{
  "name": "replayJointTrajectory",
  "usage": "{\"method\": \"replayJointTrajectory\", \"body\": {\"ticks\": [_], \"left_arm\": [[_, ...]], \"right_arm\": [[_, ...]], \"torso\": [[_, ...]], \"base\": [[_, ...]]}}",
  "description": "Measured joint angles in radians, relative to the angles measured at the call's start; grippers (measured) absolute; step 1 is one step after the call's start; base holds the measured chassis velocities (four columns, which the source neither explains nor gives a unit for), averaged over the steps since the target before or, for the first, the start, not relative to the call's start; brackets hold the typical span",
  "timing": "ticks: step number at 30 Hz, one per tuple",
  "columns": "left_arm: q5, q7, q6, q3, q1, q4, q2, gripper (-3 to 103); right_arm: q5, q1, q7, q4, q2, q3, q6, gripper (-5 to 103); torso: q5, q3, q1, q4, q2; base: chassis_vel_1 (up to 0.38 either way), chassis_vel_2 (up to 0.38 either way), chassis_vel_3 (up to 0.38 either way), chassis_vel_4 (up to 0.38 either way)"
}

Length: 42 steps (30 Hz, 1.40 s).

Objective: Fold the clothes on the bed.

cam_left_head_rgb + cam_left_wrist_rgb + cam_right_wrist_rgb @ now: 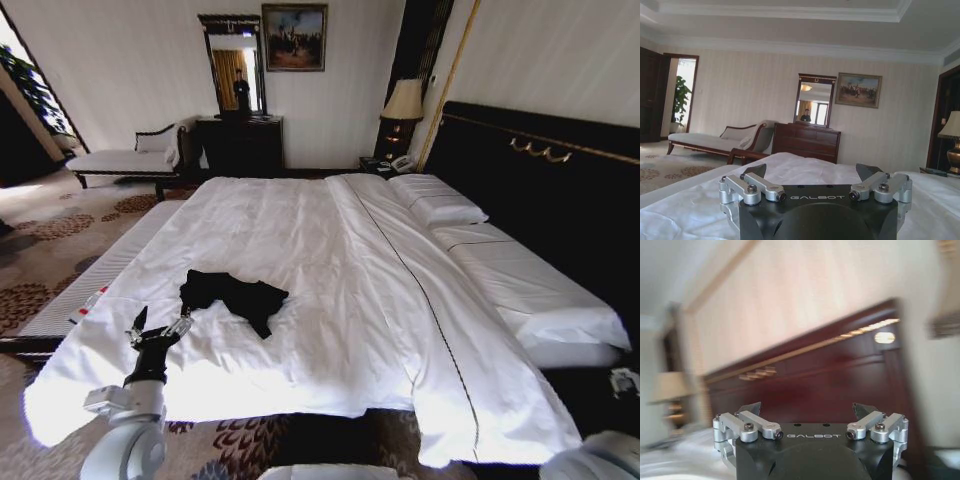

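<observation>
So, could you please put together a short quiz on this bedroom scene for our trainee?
1. True or false: the black T-shirt lies folded flat on the bed.
2. Which pincer is near the T-shirt? A) left B) right
3. Fill in: the left pincer's fingers are ____.

Key:
1. False; it lies crumpled on the white sheet.
2. A; the left pincer hovers beside the shirt, apart from it. The right pincer faces the headboard, open and holding nothing.
3. Open, holding nothing.

The T-shirt [236,297] is soft, matt black cloth, rumpled on the bed's [330,300] smooth white cotton sheets. The headboard [540,190] is dark polished wood. The left end effector [810,172] has brushed metal fingers on matt black plastic.
</observation>
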Motion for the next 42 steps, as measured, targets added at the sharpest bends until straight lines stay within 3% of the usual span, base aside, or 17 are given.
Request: {"method": "replayJointTrajectory", "body": {"ticks": [1, 2, 5, 7, 10, 14, 15, 16, 20, 27, 36, 42], "left_arm": [[0.012, 0.001, -0.006, 0.0, 0.025, -0.007, -0.006, 100], [0.012, 0.001, -0.006, 0.0, 0.025, -0.007, -0.006, 100], [0.038, 0.015, -0.021, -0.002, 0.072, -0.028, -0.019, 100], [0.042, 0.025, -0.026, -0.003, 0.08, -0.034, -0.021, 100], [0.029, 0.101, -0.047, -0.001, 0.115, -0.072, -0.022, 100], [0.023, 0.14, -0.05, 0.005, 0.128, -0.088, -0.019, 100], [0.03, 0.172, -0.05, 0.014, 0.139, -0.1, -0.015, 100], [0.103, 0.219, -0.057, 0.045, 0.162, -0.132, -0.021, 100], [0.113, 0.219, -0.048, 0.067, 0.18, -0.165, -0.038, 100], [0.059, 0.207, -0.015, 0.074, 0.217, -0.196, -0.056, 100], [0.096, 0.191, -0.035, 0.065, 0.245, -0.195, -0.076, 100], [0.132, 0.173, -0.049, 0.061, 0.258, -0.194, -0.081, 100]], "right_arm": [[-0.007, -0.004, -0.133, 0.0, -0.007, -0.038, 0.037, 99], [-0.007, -0.004, -0.133, 0.0, -0.007, -0.038, 0.037, 99], [0.012, 0.013, -0.319, -0.006, -0.038, -0.123, 0.065, 100], [0.016, 0.018, -0.341, -0.007, -0.043, -0.135, 0.065, 100], [-0.005, 0.032, -0.475, -0.037, -0.08, -0.172, 0.075, 100], [-0.033, 0.035, -0.526, -0.059, -0.101, -0.173, 0.09, 100], [-0.05, 0.043, -0.557, -0.078, -0.123, -0.174, 0.113, 100], [-0.056, 0.064, -0.618, -0.108, -0.187, -0.174, 0.151, 100], [-0.039, 0.069, -0.643, -0.1, -0.253, -0.183, 0.133, 100], [-0.026, 0.066, -0.683, -0.041, -0.35, -0.207, 0.066, 100], [-0.034, 0.069, -0.693, -0.029, -0.341, -0.231, 0.039, 100], [-0.044, 0.069, -0.598, -0.013, -0.285, -0.232, -0.001, 100]], "torso": [[-0.0001, 0.0, 0.0, 0.0001, 0.0], [-0.0001, 0.0, 0.0, 0.0001, 0.0], [-0.0003, 0.0, 0.0, 0.0002, 0.0], [-0.0003, 0.0, 0.0, 0.0003, 0.0], [0.0, 0.0, 0.0, 0.0, 0.0], [0.0001, 0.0, 0.0, -0.0003, 0.0], [0.0, 0.0, 0.0, -0.0003, 0.0], [0.0, 0.0, 0.0, -0.0001, 0.0], [0.0, 0.0, 0.0, 0.0, 0.0], [-0.0002, 0.0, 0.0, 0.0001, 0.0], [-0.0001, 0.0, 0.0, 0.0, 0.0], [-0.0002, 0.0, 0.0, -0.0002, 0.0]], "base": [[0.0, 0.0, 0.0, 0.0], [0.0, 0.0, 0.0, 0.0], [0.0, 0.0, 0.0, 0.0], [0.0, 0.0, 0.0, 0.0], [0.0, 0.0, 0.0, 0.0], [0.0, 0.0, 0.0, 0.0], [0.0, 0.0, 0.0, 0.0], [0.0, 0.0, 0.0, 0.0], [0.0, 0.0, 0.0, 0.0], [0.0, 0.0, 0.0, 0.0], [0.0, 0.0, 0.0, 0.0], [0.0, 0.0, 0.0, 0.0]]}}
